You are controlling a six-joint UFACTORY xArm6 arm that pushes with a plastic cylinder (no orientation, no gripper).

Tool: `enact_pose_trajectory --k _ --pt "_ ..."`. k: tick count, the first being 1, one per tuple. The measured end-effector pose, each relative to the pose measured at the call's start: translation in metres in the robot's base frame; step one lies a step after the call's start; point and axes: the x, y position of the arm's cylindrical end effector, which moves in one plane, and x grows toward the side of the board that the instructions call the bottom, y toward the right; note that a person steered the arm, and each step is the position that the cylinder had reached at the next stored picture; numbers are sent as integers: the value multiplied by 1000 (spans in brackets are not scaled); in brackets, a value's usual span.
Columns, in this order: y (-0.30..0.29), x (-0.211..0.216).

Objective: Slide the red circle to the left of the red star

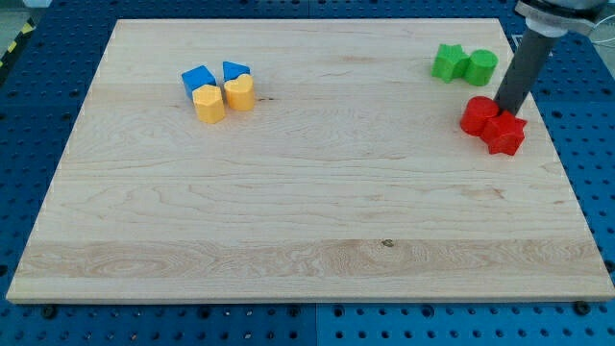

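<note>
The red circle sits at the view's right on the wooden board, touching the left side of the red star. The dark rod comes down from the view's top right, and my tip ends just above and between the two red blocks, at the circle's upper right edge and the star's top.
A green star and a green circle lie touching above the red blocks. At the view's upper left a blue cube, a blue triangle, a yellow hexagon and a yellow heart-like block cluster together.
</note>
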Motion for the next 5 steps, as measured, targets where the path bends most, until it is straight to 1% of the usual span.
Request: enact_pose_trajectory --k 1,2,3,5 --pt "0 31" --pt "0 38" --pt "0 23" --pt "0 -31"
